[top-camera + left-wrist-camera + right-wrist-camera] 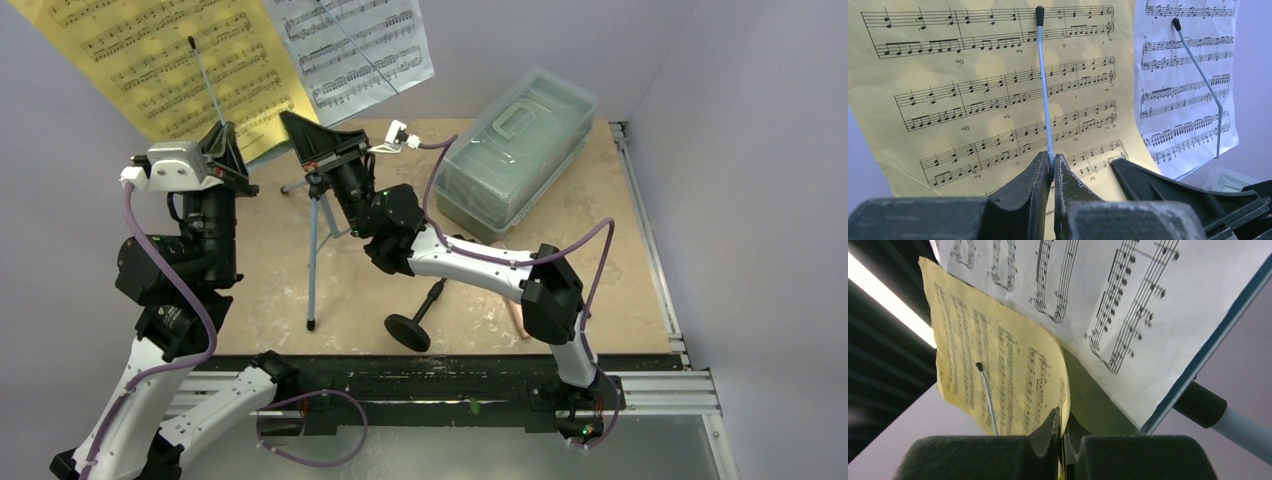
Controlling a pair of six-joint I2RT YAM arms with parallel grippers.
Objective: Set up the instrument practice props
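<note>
Top external: mic stand [425, 308] base nearward

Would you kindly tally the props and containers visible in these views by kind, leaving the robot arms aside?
music sheets: 2 (yellow sheet, white sheet)
music stand: 1
mic stand: 1
clear lidded box: 1
pink tube: 1
Total: 6
</note>
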